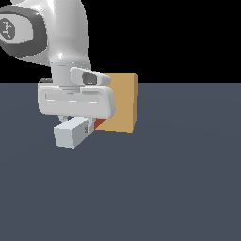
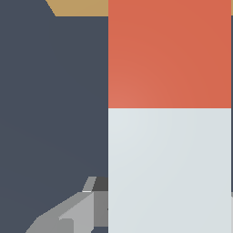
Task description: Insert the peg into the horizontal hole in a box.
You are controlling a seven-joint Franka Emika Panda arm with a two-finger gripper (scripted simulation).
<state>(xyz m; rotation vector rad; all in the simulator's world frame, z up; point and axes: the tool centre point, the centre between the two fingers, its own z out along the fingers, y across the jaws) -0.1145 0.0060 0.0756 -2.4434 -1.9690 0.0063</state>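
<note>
The tan box (image 1: 123,101) stands on the dark floor behind my hand. I hold the peg (image 1: 71,133) level, its white end toward the camera and its red end (image 1: 99,124) against or just at the box's face. The hole is hidden by my hand and the peg. My gripper (image 1: 84,126) is shut on the peg near its middle. In the wrist view the peg (image 2: 169,168) fills the right half of the frame, red half (image 2: 169,54) leading toward the box's edge (image 2: 77,7), with one finger (image 2: 77,214) beside it.
The dark grey floor (image 1: 179,179) spreads all around the box. The arm's white body (image 1: 61,33) rises above the hand at the exterior view's left.
</note>
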